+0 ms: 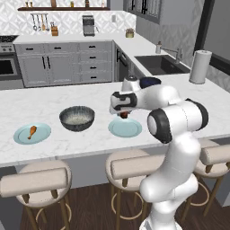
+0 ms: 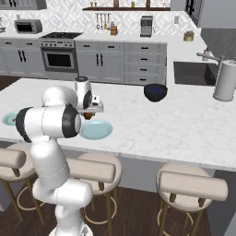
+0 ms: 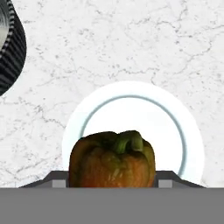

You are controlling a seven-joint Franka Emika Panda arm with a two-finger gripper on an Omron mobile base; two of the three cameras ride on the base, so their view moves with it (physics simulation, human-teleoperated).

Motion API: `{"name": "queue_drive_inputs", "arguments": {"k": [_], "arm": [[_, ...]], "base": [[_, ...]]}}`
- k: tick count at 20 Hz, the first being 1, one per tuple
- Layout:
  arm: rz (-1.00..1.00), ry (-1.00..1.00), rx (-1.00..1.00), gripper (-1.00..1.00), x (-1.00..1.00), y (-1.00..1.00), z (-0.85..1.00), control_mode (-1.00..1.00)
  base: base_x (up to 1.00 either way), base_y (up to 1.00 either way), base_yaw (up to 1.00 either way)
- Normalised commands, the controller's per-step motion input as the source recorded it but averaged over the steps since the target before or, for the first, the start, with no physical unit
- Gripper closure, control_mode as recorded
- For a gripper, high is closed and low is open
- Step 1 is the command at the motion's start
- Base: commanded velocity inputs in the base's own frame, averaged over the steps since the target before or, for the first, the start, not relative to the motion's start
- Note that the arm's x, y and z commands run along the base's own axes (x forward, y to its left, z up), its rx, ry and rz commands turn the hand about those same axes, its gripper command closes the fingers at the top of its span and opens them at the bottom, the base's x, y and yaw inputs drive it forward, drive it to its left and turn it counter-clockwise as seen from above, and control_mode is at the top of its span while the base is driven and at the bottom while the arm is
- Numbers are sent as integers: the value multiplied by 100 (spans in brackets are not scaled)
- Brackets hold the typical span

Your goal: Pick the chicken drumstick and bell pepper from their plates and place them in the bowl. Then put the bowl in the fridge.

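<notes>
My gripper (image 1: 123,113) is shut on the red bell pepper (image 1: 124,116), holding it just above the right pale blue plate (image 1: 130,130). In the hand view the bell pepper (image 3: 112,159) sits between the fingers with its stem up, and the plate (image 3: 175,127) lies below it. The dark speckled bowl (image 1: 77,117) stands to the left of that plate, and its rim (image 3: 11,48) shows at the hand view's left edge. Further left, the chicken drumstick (image 1: 32,131) lies on the other plate (image 1: 42,134). The fridge is out of view.
A small glossy dark blue bowl (image 1: 149,82) sits behind the arm on the island, and a paper towel roll (image 1: 200,66) stands at the far right near the sink (image 1: 157,64). Stools (image 1: 130,168) line the island's near edge.
</notes>
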Motion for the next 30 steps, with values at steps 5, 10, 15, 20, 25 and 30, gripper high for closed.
{"name": "queue_drive_inputs", "arguments": {"k": [5,10,15,20,25,30], "arm": [[5,-11,0,100,-26,65,98,-100],[9,-18,0,100,12,100,66,-100],[8,-16,0,100,56,97,19,-100],[9,5,5,100,56,76,-19,-100],[6,13,3,100,8,42,-37,-100],[0,15,0,100,0,3,-49,-100]], "base": [[0,0,0],[0,0,0],[0,0,0],[0,0,0],[0,0,0],[0,0,0]]}}
